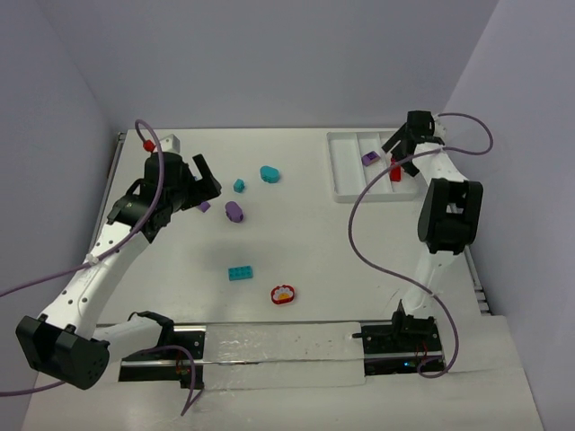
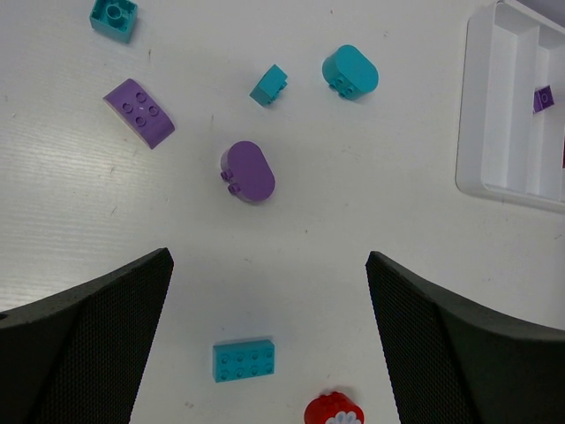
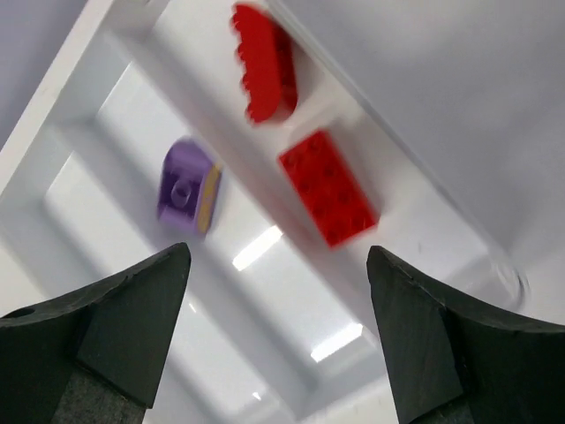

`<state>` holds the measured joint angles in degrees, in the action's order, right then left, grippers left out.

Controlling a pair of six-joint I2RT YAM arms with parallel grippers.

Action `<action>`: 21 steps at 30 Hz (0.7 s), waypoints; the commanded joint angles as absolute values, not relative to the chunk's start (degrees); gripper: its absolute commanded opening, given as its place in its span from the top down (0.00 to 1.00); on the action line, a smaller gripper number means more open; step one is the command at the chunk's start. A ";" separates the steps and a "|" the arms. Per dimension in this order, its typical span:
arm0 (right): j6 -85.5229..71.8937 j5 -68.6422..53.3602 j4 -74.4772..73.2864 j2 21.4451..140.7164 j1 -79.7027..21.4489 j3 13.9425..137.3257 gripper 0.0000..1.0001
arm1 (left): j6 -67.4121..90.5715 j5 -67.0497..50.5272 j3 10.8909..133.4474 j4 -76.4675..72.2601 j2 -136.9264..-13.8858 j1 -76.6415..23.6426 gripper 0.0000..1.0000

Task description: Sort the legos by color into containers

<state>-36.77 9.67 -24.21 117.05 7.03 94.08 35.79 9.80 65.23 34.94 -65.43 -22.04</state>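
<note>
Wide-spread black fingers of the left gripper [image 2: 267,261] frame its own view, pinching nothing, above the white table [image 2: 71,221]. Between those fingers, close in, lies a teal eight-stud brick [image 2: 243,361]. Just right of it is a red round piece [image 2: 334,411] with a white top, half cut by the frame. Ahead of the fingertips, from the left finger's side across, lie these:
- a teal four-stud block [image 2: 114,18], farthest out
- a purple curved brick [image 2: 139,112]
- a purple rounded piece [image 2: 247,170], nearest the gap
- a small teal cube [image 2: 268,86]
- a teal rounded piece [image 2: 350,71]

All lie apart from one another. Out past the right finger sits the white tray [image 2: 481,115], three long compartments with low walls.

Over that tray hangs the right gripper [image 3: 278,256], its fingers also parted and empty. Ahead of its left finger, in the middle compartment [image 3: 132,132], lies a small purple stud piece [image 3: 187,187] with a pale side. In the outer compartment [image 3: 415,221], straight off the gap, lies a red eight-stud brick [image 3: 328,187]. Beyond it a red scalloped piece [image 3: 265,62] shows smeared by blur, so I cannot tell whether it rests on the floor of the tray
</note>
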 commanded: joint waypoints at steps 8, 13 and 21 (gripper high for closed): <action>-26.87 8.95 -21.67 85.27 -14.05 74.41 0.10 | 35.95 12.48 65.44 35.22 -62.28 -22.15 0.01; -26.05 8.01 -21.46 76.61 -28.61 62.14 0.08 | 36.22 13.01 65.83 35.60 -62.40 -22.06 0.01; -18.10 -1.27 -21.80 75.90 -47.30 52.32 0.06 | 35.84 13.38 66.11 35.41 -62.06 -22.14 0.01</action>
<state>-23.10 3.94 -22.98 77.35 -41.63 55.57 35.83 12.98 65.06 36.21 -63.51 -22.04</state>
